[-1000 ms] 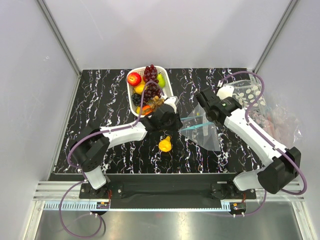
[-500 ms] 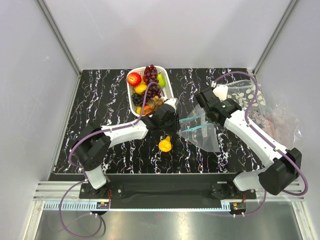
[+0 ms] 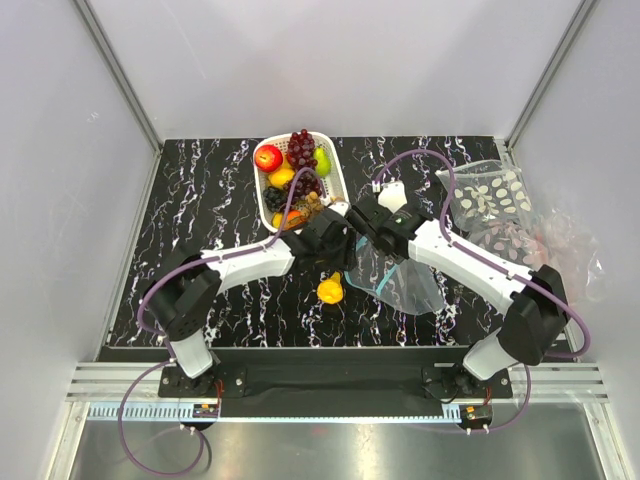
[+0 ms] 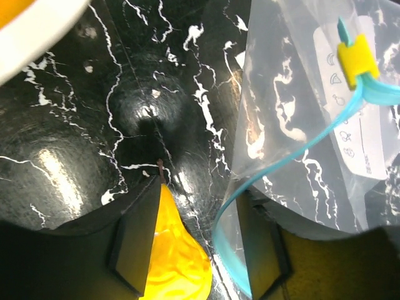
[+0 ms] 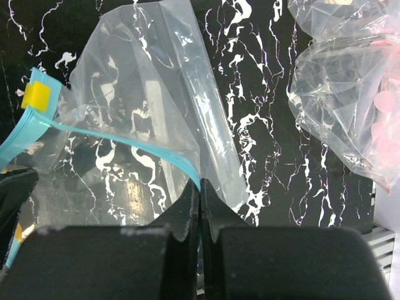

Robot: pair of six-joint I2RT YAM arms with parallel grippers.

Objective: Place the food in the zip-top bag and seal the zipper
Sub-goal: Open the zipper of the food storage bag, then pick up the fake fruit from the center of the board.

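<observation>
The clear zip-top bag (image 3: 405, 282) lies right of centre, its teal zipper (image 3: 362, 283) lifted at the left edge. My right gripper (image 3: 366, 226) is shut on the zipper strip (image 5: 125, 139); its yellow slider (image 5: 35, 97) sits at the far end. My left gripper (image 3: 330, 240) is open above a yellow pear (image 3: 330, 290). In the left wrist view the pear (image 4: 172, 256) lies beside the left finger and the zipper (image 4: 231, 206) curves by the right finger. The red apple (image 3: 268, 158), grapes (image 3: 301, 146) and green fruit (image 3: 322, 160) sit in the white basket (image 3: 340, 180).
A clear bag patterned with white ovals (image 3: 490, 195) and a crumpled bag with pink pieces (image 3: 560, 245) lie at the right edge; they also show in the right wrist view (image 5: 350, 94). Grey walls enclose the black marbled table (image 3: 200, 200).
My right arm has swung left towards the left gripper, dragging the bag's zipper edge with it. The bag has shifted left, close to the pear. The left arm has hardly moved.
</observation>
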